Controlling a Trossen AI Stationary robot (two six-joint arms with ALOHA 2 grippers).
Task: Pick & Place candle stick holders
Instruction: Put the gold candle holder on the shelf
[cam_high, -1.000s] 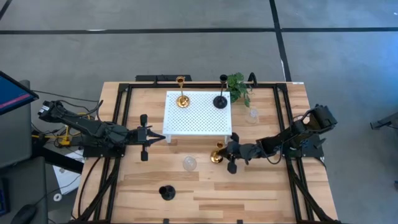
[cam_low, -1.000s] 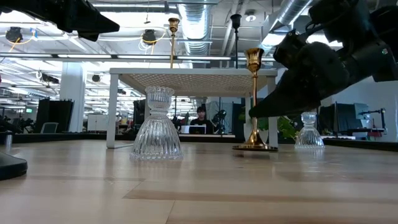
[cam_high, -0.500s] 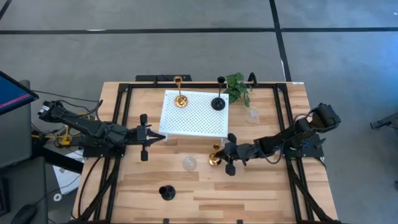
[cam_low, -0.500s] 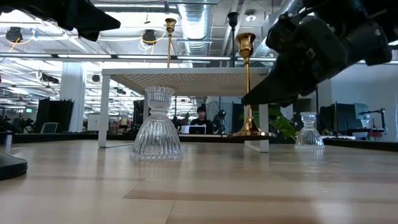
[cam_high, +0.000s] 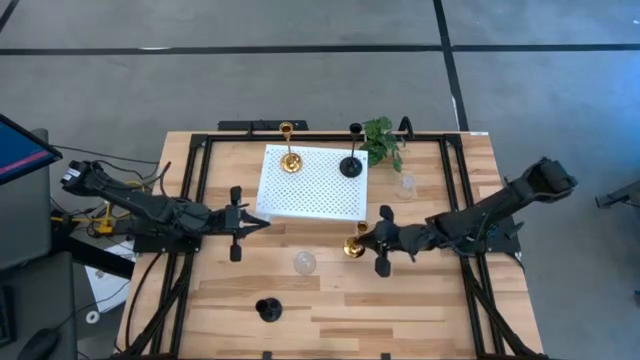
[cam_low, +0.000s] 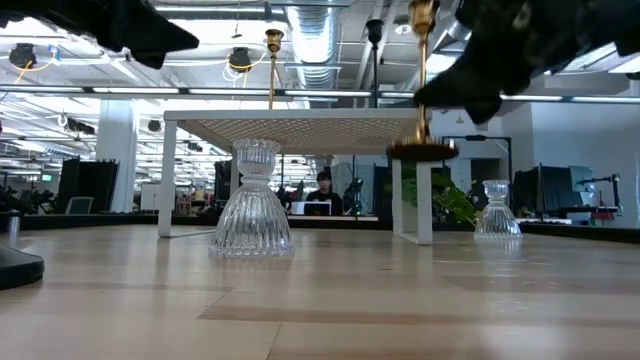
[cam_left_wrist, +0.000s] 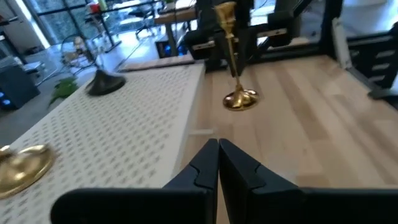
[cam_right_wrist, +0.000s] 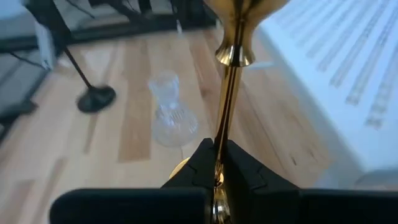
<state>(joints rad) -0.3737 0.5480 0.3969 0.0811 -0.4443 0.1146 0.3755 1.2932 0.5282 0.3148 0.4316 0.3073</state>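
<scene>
The right pincer (cam_high: 368, 241) is clamped on the slim stem of a tall gold holder (cam_high: 354, 245), and the low view shows that holder's round base hanging in the air, clear of the table (cam_high: 420, 310). Its long axis stands upright, cup on top. The relation that matters: the white perforated stand (cam_high: 310, 185) lies just beyond the holder, on the side away from the right arm, with its top about level with the base. The move looks like a handover to the left pincer.

On the stand, the other tall gold holder (cam_high: 289, 150) and a tall black holder (cam_high: 351, 155) occupy the far edge. On the bare wood sit one clear glass holder (cam_high: 304, 263), another (cam_high: 405, 186) beside the green plant (cam_high: 381, 140), and a tall black holder (cam_high: 267, 310).

The left pincer (cam_high: 262, 222) waits pinched shut and empty at the stand's left corner.
</scene>
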